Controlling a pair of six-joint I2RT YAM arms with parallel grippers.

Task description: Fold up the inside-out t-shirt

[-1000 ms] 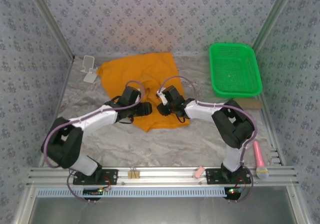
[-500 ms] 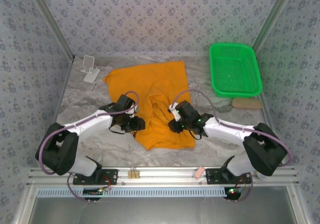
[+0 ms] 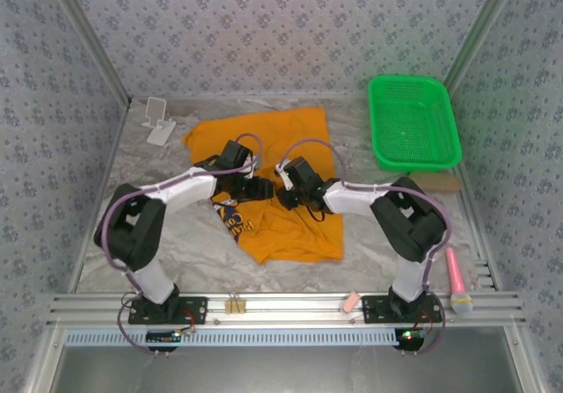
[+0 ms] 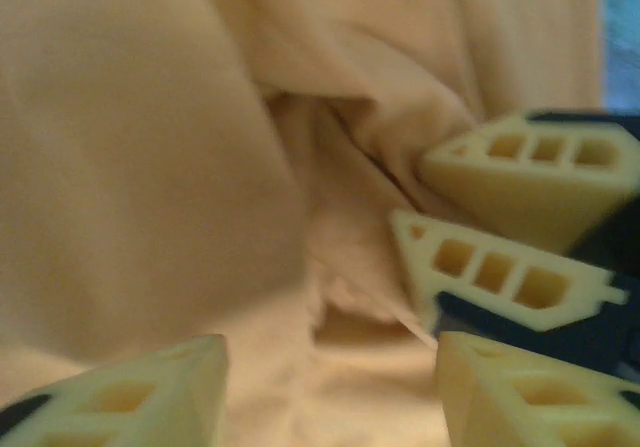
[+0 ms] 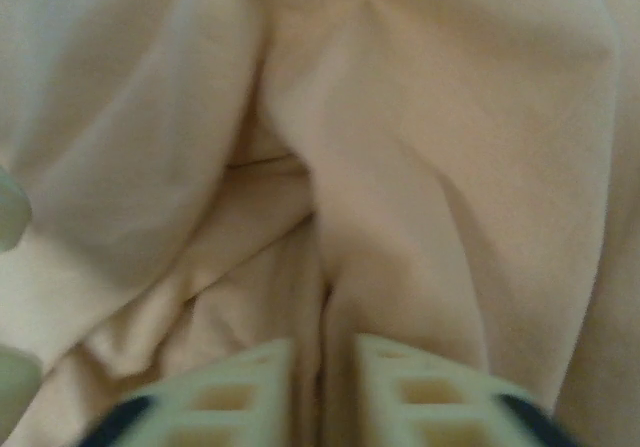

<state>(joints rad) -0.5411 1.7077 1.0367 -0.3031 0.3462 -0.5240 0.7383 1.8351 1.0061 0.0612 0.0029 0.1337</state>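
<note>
We see orange t-shirt (image 3: 295,138) rumpled mid-surface (image 3: 185,252), lettered print showing at near-left edge. We find left fingers (image 4: 140,392) spread wide over cloth; right fingers (image 5: 400,377) nearly together, closing on raised t-shirt fold at their tips.

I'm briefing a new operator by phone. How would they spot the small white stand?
Start at the orange t-shirt spread mid-table, then look past its far left corner toward the left wall. The white stand sits there. It is small, white, with an upright back, unlike the big green basket far right.
</note>
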